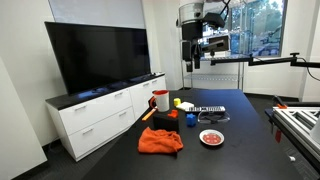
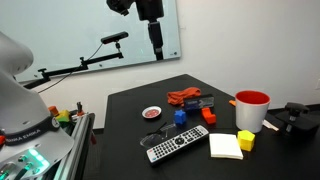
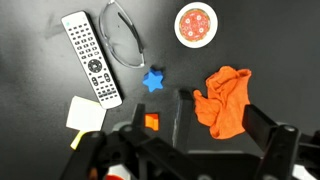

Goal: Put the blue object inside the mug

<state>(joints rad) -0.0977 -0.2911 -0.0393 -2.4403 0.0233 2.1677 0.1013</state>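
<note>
In the wrist view, the gripper [image 3: 180, 150] is cut off by the bottom edge. It hides part of the orange block [image 3: 152, 121] and the orange cloth [image 3: 225, 100]. In an exterior view, the blue object [image 1: 189, 118] is too small to resolve.

— What does the arm [image 2: 14, 70] look like near its base?
— Smooth, rounded white shells in an exterior view. There's a dark band of small lettering [image 2: 16, 135], too small to read, and a green light [image 2: 36, 160] glows below it.
— And at the far end?
— The wrist [image 1: 192, 13] is pale grey and white with black fittings. The gripper [image 2: 157, 56] beneath it is black and narrow.
— Closer up?
— In the wrist view it's matte black, built of angular links, with blocky fingers [image 3: 268, 142].
</note>
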